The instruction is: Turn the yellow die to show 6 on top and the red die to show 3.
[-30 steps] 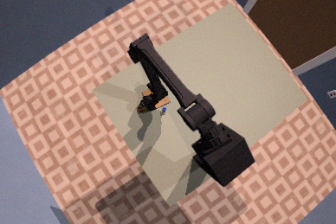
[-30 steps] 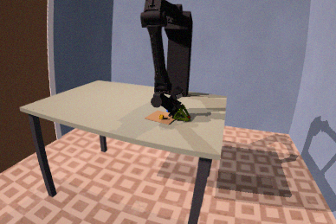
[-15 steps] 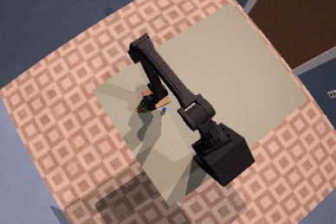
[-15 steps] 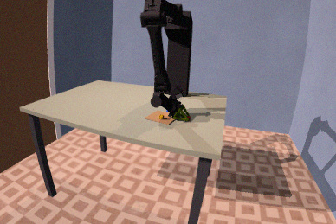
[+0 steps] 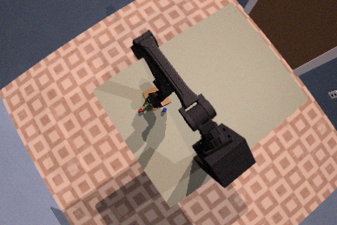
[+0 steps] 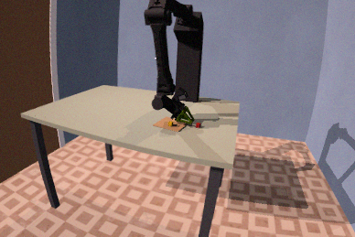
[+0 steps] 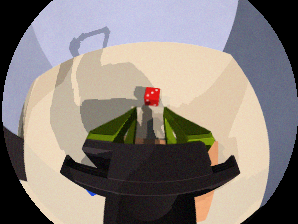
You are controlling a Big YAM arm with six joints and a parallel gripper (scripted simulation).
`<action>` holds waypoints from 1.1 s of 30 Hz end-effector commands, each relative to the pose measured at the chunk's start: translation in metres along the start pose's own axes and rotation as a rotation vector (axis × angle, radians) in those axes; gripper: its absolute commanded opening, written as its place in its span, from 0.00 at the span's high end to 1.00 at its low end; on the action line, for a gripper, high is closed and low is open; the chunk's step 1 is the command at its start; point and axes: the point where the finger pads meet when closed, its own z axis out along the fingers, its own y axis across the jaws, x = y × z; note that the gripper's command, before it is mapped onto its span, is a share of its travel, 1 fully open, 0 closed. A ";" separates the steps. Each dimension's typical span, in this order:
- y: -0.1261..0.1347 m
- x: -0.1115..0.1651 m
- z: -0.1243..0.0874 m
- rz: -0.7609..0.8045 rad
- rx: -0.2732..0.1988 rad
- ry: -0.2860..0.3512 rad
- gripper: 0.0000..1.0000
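The red die lies on the table just beyond my fingertips, apart from them. It also shows in the top view and the exterior view, off the tan mat. My gripper has green fingers, is partly open and empty, and hangs low over the mat's edge. The yellow die sits on the mat beside the gripper. The blue die lies on the table beside the mat; a blue speck shows at the wrist view's left. The pips are too small to read in the top and exterior views.
The mat lies near the table's front corner, with table edges close on two sides. The arm's base stands at the table's edge, and the arm spans over the mat.
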 end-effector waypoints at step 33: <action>0.009 -0.059 -0.042 -0.003 -0.006 0.002 0.66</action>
